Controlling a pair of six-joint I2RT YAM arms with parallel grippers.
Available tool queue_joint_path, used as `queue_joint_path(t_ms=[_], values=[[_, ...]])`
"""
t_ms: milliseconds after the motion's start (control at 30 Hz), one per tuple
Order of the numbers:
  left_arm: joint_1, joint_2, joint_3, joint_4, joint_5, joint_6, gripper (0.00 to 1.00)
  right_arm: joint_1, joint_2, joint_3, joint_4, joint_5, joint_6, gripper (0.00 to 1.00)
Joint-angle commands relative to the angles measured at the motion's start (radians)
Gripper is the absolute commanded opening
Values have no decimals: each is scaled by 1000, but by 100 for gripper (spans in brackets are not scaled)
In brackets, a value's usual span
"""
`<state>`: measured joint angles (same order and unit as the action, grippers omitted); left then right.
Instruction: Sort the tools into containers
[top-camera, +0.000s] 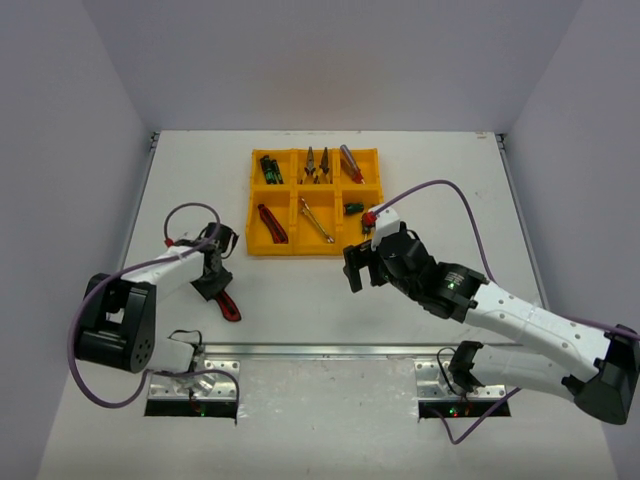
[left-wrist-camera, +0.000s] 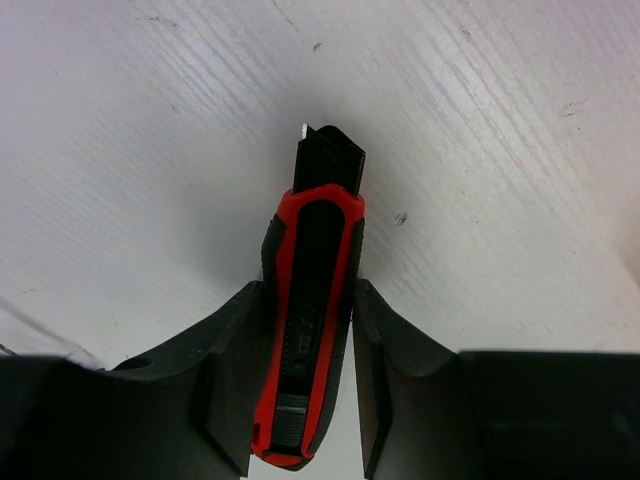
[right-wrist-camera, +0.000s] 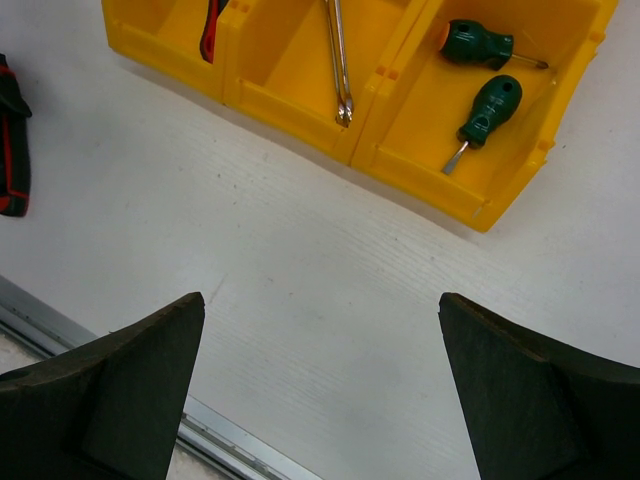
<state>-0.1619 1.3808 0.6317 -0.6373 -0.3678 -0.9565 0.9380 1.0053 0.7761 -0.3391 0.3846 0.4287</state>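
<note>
The knife (left-wrist-camera: 312, 230) lies flat on the table (left-wrist-camera: 150, 150), near the left arm's base and well apart from the tray (top-camera: 256, 245), with its nose pointing away from the wrist and a sliver of blade showing at the tip. The left gripper (left-wrist-camera: 308, 330) is closed on it: the fingers (left-wrist-camera: 230, 380) press both long sides of the handle near its middle, and the knife is not yet lifted. Because the hold sits near the middle, expect little droop. Confirm firm contact on both sides, then raise straight up until the knife is off the table before moving sideways. Carry it to the near-left compartment, where a second knife (top-camera: 271, 222) of the same kind already lies. Align the handle with that compartment's diagonal, lower it inside the walls, and only then release. Keep clear of the middle compartment with the wrench (top-camera: 316, 220) and the one with the green screwdrivers (right-wrist-camera: 485, 110). The right gripper (right-wrist-camera: 320, 330) hangs wide open and empty above the table just in front of the tray's right end. Route the left arm so it does not cross that space.
</note>
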Motion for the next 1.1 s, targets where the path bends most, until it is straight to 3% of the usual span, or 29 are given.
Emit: queue_joint_path(t_ms=[0, 100, 233, 333, 467, 533, 767, 1067], values=[[7, -86, -24, -35, -56, -15, 0, -4, 9, 5, 38, 20, -8, 99], [5, -240, -24, -27, -37, 17, 0, -8, 11, 9, 38, 36, -17, 99], [2, -531, -32, 108, 99, 81, 0, -41, 4, 14, 38, 58, -29, 99], [-2, -606, 2, 195, 197, 102, 0, -83, -20, 14, 39, 73, -15, 99], [-21, -521, 46, 380, 256, 174, 0, -128, -31, 25, 38, 63, -13, 99], [-21, -465, 45, 551, 296, 204, 0, -133, -33, 35, 32, 62, -16, 99], [-24, -152, 173, 815, 311, 202, 0, -133, -46, 55, -31, 63, -2, 99], [-39, 24, 237, 831, 246, 160, 0, -134, -64, 26, -46, 72, -10, 99]])
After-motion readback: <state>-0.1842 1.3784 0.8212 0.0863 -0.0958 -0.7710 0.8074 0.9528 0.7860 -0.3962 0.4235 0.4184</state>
